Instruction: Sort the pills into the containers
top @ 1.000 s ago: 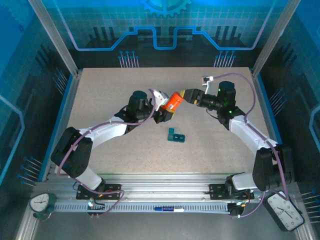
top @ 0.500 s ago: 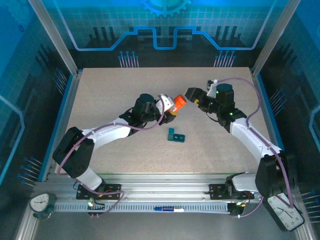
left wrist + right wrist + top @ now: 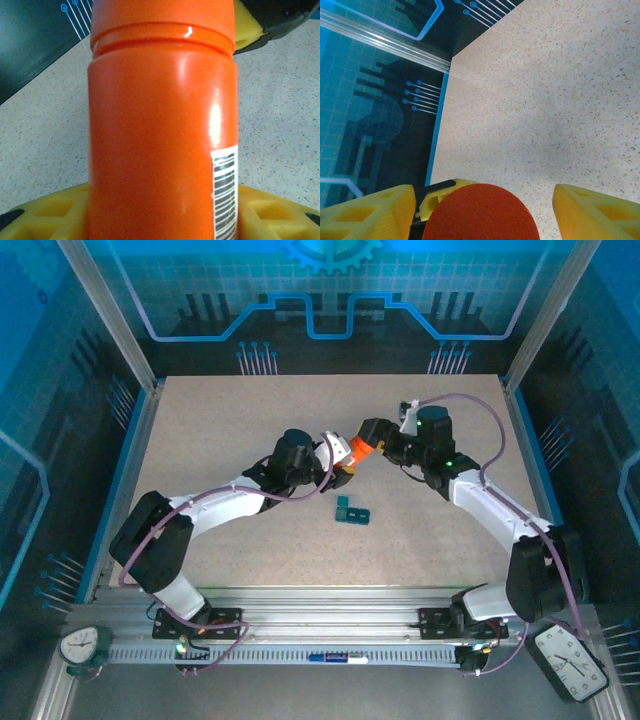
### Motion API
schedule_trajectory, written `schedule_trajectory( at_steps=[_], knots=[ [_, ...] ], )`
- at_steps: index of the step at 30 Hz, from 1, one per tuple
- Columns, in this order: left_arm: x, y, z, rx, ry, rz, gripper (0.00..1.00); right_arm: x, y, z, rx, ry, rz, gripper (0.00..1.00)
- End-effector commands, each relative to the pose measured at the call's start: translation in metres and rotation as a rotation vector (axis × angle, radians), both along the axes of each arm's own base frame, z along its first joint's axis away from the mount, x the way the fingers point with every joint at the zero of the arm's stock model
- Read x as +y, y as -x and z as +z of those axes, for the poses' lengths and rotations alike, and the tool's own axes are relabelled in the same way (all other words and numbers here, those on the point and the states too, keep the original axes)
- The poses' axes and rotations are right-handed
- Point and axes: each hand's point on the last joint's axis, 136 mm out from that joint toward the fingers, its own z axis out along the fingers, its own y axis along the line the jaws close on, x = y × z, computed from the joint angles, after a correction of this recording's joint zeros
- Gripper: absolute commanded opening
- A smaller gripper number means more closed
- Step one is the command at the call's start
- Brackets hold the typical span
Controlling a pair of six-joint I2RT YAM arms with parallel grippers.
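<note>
Left end effector beyond pill box

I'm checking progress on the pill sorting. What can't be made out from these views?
Contents of the orange bottle: left wrist view, its opaque wall hides them.
Compartments of the pill box: top view, too small to tell what they hold.
Lower part of the cap: right wrist view, cut off by the frame.

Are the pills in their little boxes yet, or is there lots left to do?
Not yet. Done: the left tool has the orange bottle gripped. In hand: the right tool sits open around the cap, which looks still on. Left: get the cap off and put pills into the teal pill box, which lies on the table apart from both arms.
</note>
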Motion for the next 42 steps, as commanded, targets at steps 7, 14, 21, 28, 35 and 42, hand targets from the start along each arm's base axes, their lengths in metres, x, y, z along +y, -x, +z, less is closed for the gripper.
schedule_trajectory(
  at_steps=[7,14,21,28,35,42],
  knots=[
    [-0.010,-0.009,0.018,-0.049,0.026,-0.001,0.00,0.016,0.002,0.009,-0.023,-0.009,0.076,0.53],
    [-0.007,-0.005,0.029,-0.008,0.080,-0.016,0.00,0.016,0.002,0.007,-0.100,0.015,0.186,0.43],
    [-0.008,0.021,0.054,0.186,0.278,-0.206,0.00,0.018,0.006,0.017,-0.319,0.036,0.360,0.44],
    [-0.007,0.018,0.052,0.242,0.306,-0.209,0.00,0.013,0.004,0.038,-0.344,-0.003,0.317,0.67],
    [0.001,0.005,0.035,0.154,0.184,-0.109,0.00,-0.022,-0.007,0.033,-0.116,-0.001,0.062,0.78],
    [-0.006,-0.001,0.013,-0.013,-0.020,-0.038,0.00,-0.036,-0.007,0.014,0.050,0.013,-0.078,0.79]
  ],
)
